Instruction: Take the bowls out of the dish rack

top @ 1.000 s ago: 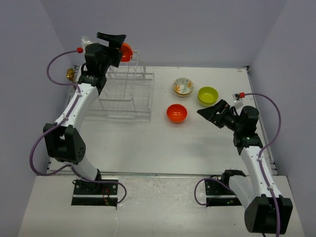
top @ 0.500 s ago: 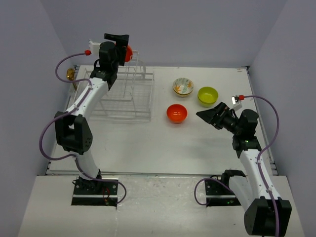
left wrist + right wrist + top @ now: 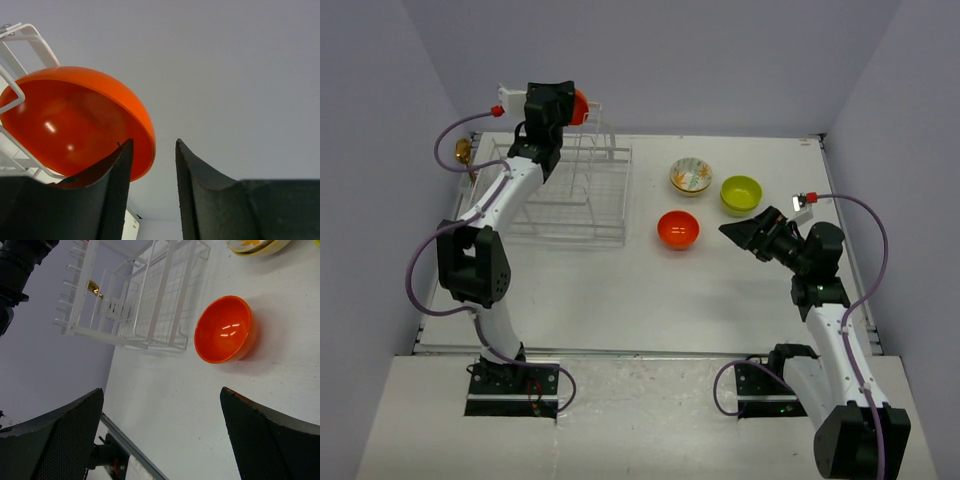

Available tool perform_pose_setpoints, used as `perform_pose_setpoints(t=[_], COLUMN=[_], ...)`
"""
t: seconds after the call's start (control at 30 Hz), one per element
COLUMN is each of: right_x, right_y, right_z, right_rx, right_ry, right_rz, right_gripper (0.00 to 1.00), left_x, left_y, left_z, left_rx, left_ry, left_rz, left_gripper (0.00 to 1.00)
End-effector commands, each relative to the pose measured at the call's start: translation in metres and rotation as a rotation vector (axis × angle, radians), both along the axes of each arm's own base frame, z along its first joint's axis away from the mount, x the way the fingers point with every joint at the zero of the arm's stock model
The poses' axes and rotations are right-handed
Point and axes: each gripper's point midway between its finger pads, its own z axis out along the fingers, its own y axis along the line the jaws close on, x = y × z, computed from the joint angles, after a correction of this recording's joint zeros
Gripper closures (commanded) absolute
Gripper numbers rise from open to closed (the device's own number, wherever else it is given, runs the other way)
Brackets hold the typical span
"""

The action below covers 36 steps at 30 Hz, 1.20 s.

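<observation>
You are on the pick of what looks like the last racked bowl. An orange bowl [image 3: 75, 120] sits on edge high in the upright slotted section of the dish rack [image 3: 575, 200], at its far end. Your left jaws stand partway apart astride its rim, one finger inside the bowl and one outside. There is a sliver of daylight between the rim and the outer finger, so they are not clamped on it yet. As I judge it, the next move calls for pinching the rim firmly, then lifting clear of the wires before swinging out to the tabletop [image 3: 620, 290]. A tilt could catch the rim on the wire loop beside it. Your right jaws hang wide apart and hold nothing, near the unloaded bowls. The rack's low basket shows no other bowl. Five bowls stand upright and empty on the tabletop, right of the rack: a second orange bowl [image 3: 678, 229], two stacked lime-green bowls [image 3: 741, 194] and two stacked floral bowls [image 3: 691, 176]
</observation>
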Motion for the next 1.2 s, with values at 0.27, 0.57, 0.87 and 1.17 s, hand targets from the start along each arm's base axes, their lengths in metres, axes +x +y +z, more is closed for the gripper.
perform_pose_setpoints(t=[0.27, 0.57, 0.87, 1.17], right_x=[0.002, 0.000, -0.001, -0.001], right_y=[-0.002, -0.001, 0.002, 0.002], right_z=[0.009, 0.012, 0.013, 0.013], right_rx=[-0.007, -0.012, -0.012, -0.012], right_ry=[-0.051, -0.066, -0.071, -0.068], right_rz=[-0.013, -0.004, 0.023, 0.023], right_gripper=[0.01, 0.01, 0.01, 0.01], left_x=[0.012, 0.004, -0.012, -0.023], left_y=[0.012, 0.009, 0.009, 0.001], left_z=[0.000, 0.012, 0.066, 0.087], left_rx=[-0.014, -0.044, -0.021, -0.039], left_ry=[-0.028, -0.116, -0.391, -0.468], left_rz=[0.089, 0.058, 0.034, -0.020], left_gripper=[0.80, 1.00, 1.00, 1.00])
